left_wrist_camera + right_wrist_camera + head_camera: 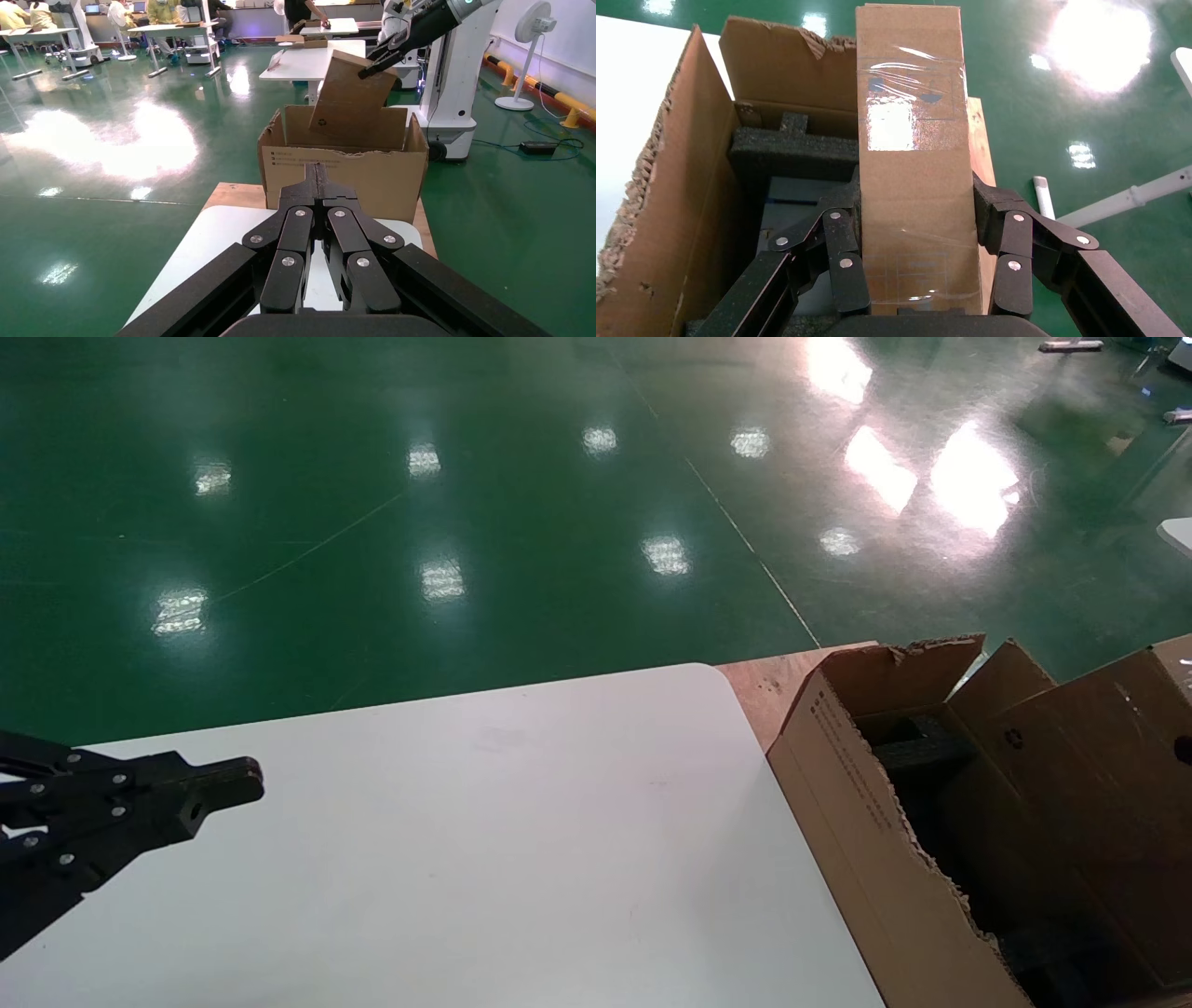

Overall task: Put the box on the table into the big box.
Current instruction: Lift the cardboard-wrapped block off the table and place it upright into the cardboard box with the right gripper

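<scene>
Green shop floor; white table (484, 840). Right gripper (919, 281) clamped on the box (916, 161), held tilted above the big box (673, 196), long axis running out from the claw, foam directly beneath. Left gripper (320, 184) fingers together, parked over table.

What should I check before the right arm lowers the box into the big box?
1. Grip: right end effector is shut on the box, fingers on both sides. Ok.
2. Position: box hangs tilted above the big box, over its opening. Ok.
3. Space inside: black foam lies in the big box beside the box; whether the gap below is free, cannot tell.
4. Torn edge near the descent path: clearance cannot tell.
5. Left end effector is shut, holds nothing, over the table, away from the big box. Ok.
</scene>
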